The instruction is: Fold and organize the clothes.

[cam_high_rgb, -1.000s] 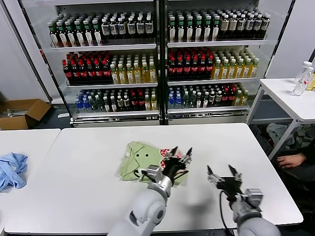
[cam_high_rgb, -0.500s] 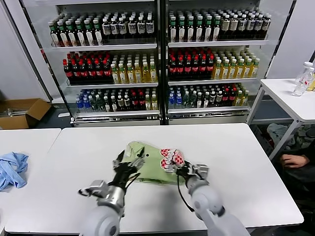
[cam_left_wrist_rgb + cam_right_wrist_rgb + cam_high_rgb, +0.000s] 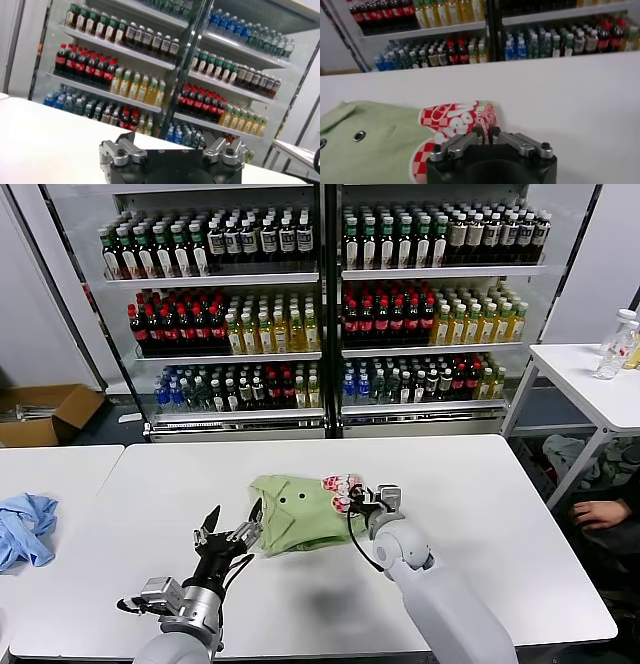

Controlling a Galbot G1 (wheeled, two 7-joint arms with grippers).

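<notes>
The pastel-green T-shirt [image 3: 295, 514] lies crumpled in the middle of the white table [image 3: 480, 484], with its pink-and-white print patch [image 3: 341, 484] at its right end. My right gripper [image 3: 358, 502] is shut on the shirt's edge at the print patch, which also shows in the right wrist view [image 3: 452, 122] with the fingertips [image 3: 494, 133] pinching the fabric. My left gripper [image 3: 232, 529] is open, just left of the shirt above the table, holding nothing. In the left wrist view the left gripper [image 3: 172, 145] faces the drinks fridge, and the shirt is out of that view.
A light blue garment [image 3: 25, 529] lies on the neighbouring table at the left. A drinks fridge [image 3: 320, 304] stands behind the table. A side table with bottles [image 3: 612, 349] is at the far right, with a person's hand [image 3: 590, 512] below it. A cardboard box [image 3: 45, 412] sits on the floor.
My left gripper has drawn back off the shirt to its left and stands open. My right gripper has come down onto the print patch.
</notes>
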